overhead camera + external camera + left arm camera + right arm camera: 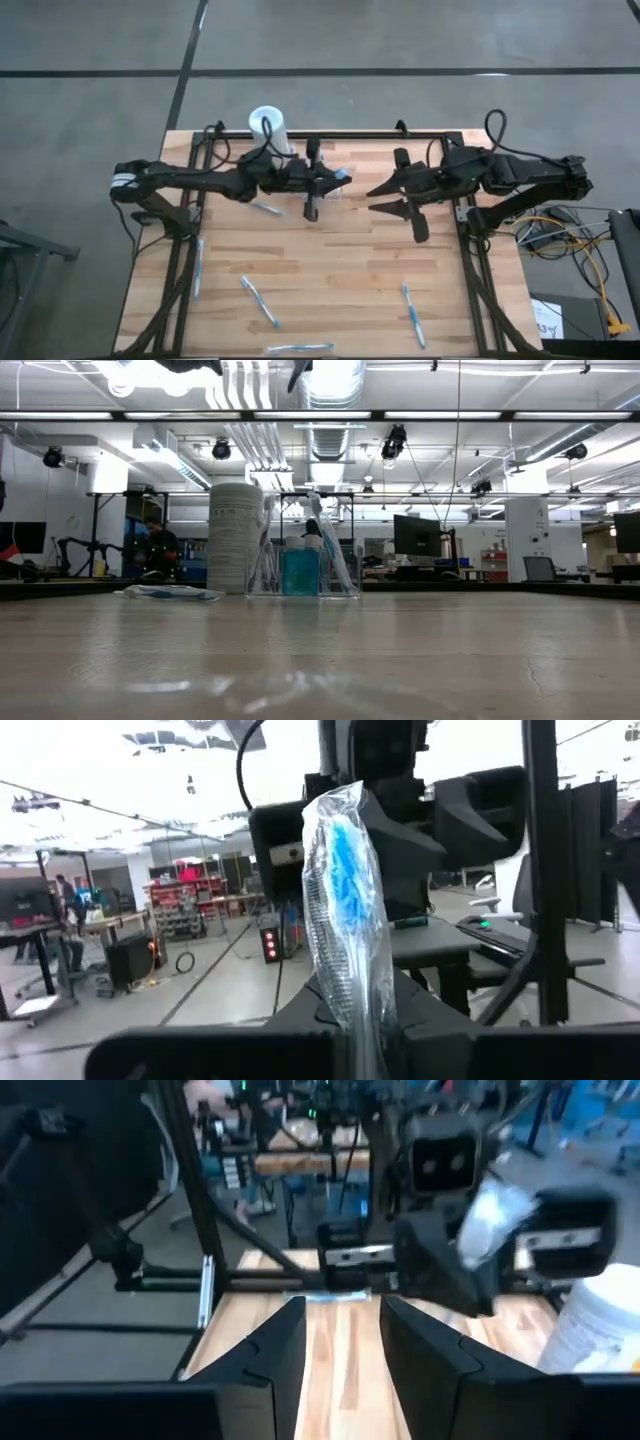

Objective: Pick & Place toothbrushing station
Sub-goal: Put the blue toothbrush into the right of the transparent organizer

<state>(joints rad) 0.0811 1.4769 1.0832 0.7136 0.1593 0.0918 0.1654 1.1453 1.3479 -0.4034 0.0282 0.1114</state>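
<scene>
The toothbrushing station (300, 570), a clear holder with a blue cup and wrapped brushes inside, stands on the wood by its base, beside the white cylinder (235, 538). In the high view my left gripper (333, 180) reaches in from the left near the cylinder (270, 128), shut on a blue-and-white toothbrush in a clear wrapper (345, 890). My right gripper (385, 197) hovers open to its right, facing it, with nothing between its fingers (275, 1350). My left gripper pinches the wrapped toothbrush between its two fingers, by the upper part of its handle (355, 1010). The fingers come level from the table's left. The brush sticks out past the fingertips with its blue bristle end (342, 860) farthest out, lifted clear of the table.
Several loose wrapped toothbrushes lie on the wood: one near the left gripper (265, 208), one at the left edge (197, 268), others toward the near edge (258, 300) (412, 315) (300, 348). Black arm frames run along both table sides.
</scene>
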